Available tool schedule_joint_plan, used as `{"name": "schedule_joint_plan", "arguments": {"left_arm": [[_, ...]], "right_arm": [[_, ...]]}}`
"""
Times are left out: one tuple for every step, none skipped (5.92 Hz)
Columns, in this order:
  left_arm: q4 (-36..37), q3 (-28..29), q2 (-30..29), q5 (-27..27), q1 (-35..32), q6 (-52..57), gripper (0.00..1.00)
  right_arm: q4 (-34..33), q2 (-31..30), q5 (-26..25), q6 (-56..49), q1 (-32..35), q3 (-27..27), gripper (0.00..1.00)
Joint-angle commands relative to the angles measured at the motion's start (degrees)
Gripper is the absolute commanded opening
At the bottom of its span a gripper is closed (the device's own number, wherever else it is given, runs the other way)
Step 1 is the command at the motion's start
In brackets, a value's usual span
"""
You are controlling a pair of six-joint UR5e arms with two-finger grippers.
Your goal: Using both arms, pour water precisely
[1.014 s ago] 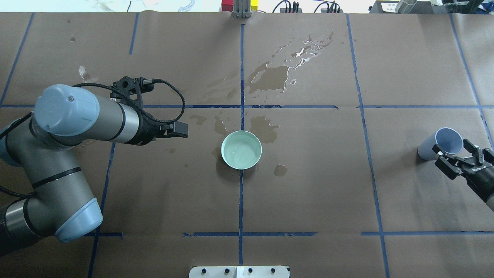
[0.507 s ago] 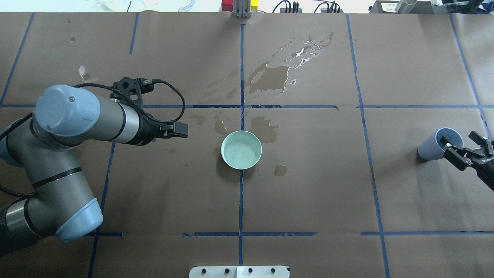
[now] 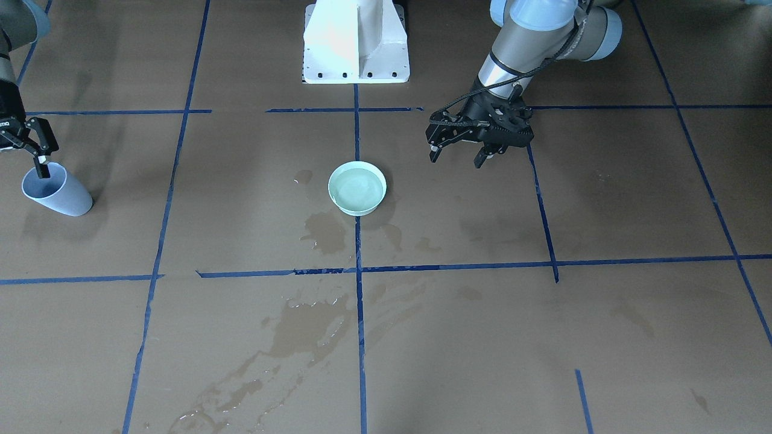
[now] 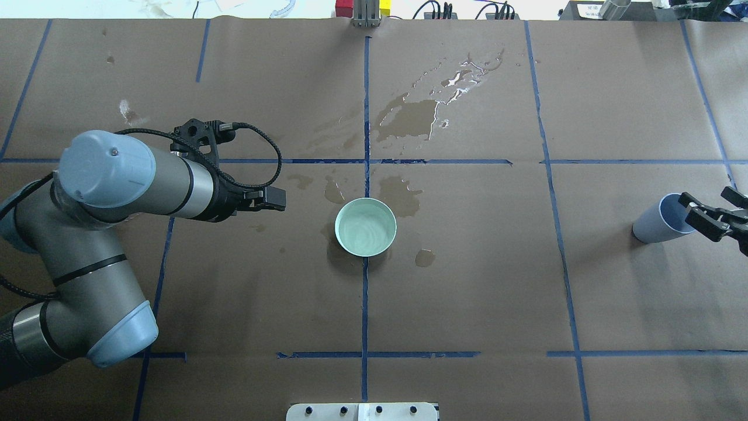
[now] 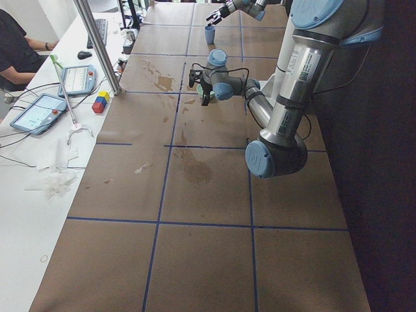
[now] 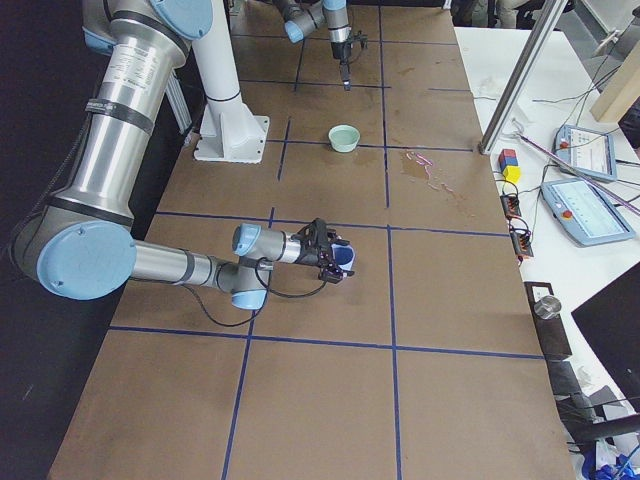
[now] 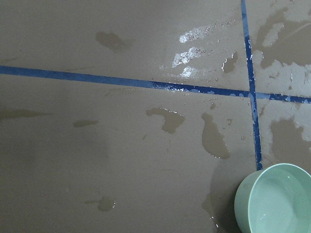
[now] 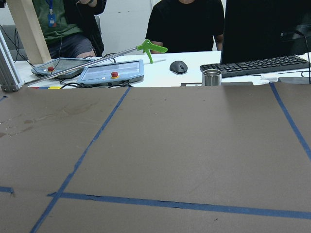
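Right tool has drawn back off the cup, jaws wide, empty; left tool wide beside bowl. Pour apparently complete.

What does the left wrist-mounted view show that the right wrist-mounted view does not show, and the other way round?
Only the left wrist-mounted view shows the pale green bowl, at its lower right corner, with water in it, and wet patches on the paper. Only the right wrist-mounted view shows the white desk beyond the table's edge, with a keyboard, a mouse, a metal cup, two control tablets and seated people. Both show the brown paper crossed by blue tape lines.
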Motion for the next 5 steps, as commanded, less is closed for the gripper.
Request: {"name": "schedule_joint_plan", "arguments": {"left_arm": [[0.06, 0.57, -0.57, -0.15, 0.19, 0.00, 1.00], [0.15, 0.66, -0.74, -0.24, 0.54, -1.48, 1.00], [0.76, 1.71, -2.83, -0.33, 1.15, -3.41, 1.00], [5.72, 1.89, -5.81, -0.42, 1.33, -3.52, 1.00], [8.21, 1.89, -7.49, -0.50, 1.85, -3.86, 1.00]], "right_arm": [[-2.08, 0.55, 12.53, -1.63, 10.16, 0.75, 1.00], [-4.69, 2.12, 18.33, -3.73, 14.65, 0.84, 1.00], [-6.54, 2.57, 25.87, -5.32, 19.04, 0.76, 1.00], [-10.74, 3.62, 35.35, -8.21, 25.35, 0.67, 1.00], [-15.57, 5.28, 43.79, -13.11, 31.59, 0.49, 1.00]]}}
